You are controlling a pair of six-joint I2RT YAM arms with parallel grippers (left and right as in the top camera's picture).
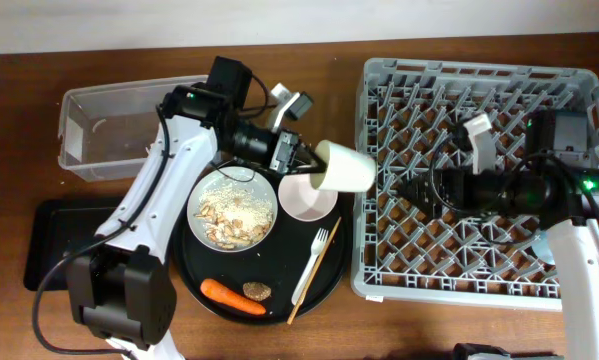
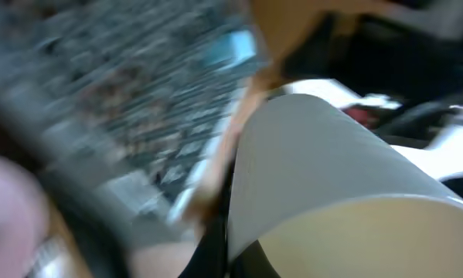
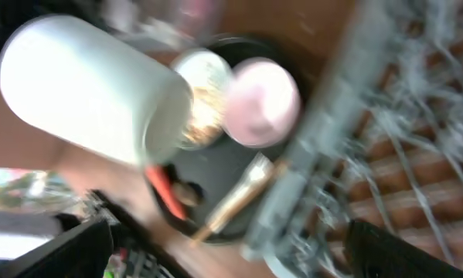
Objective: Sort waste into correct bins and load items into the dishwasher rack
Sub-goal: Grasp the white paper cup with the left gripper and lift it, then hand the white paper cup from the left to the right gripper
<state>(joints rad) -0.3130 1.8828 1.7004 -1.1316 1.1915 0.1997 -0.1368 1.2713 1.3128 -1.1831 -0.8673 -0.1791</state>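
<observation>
My left gripper [image 1: 301, 158] is shut on the small white cup [image 1: 345, 167] and holds it on its side in the air, between the round black tray and the dishwasher rack [image 1: 479, 270]. The cup fills the left wrist view [image 2: 331, 170] and shows in the right wrist view [image 3: 92, 85]. My right gripper [image 1: 419, 188] is open and empty over the rack, pointing towards the cup. On the round tray lie the plate with beige grains [image 1: 233, 208], the pink bowl [image 1: 307, 197], the fork [image 1: 311, 262], the stick [image 1: 315, 275], the carrot [image 1: 232, 296] and the brown piece [image 1: 257, 291]. The light blue cup shows partly at the right of the rack; the wrapper and napkin are out of view.
The clear tub [image 1: 109, 130] stands at the back left. The shallow black tray [image 1: 64, 245] lies at the front left, partly under my left arm. The round black tray [image 1: 279, 300] sits just left of the rack. Both wrist views are blurred.
</observation>
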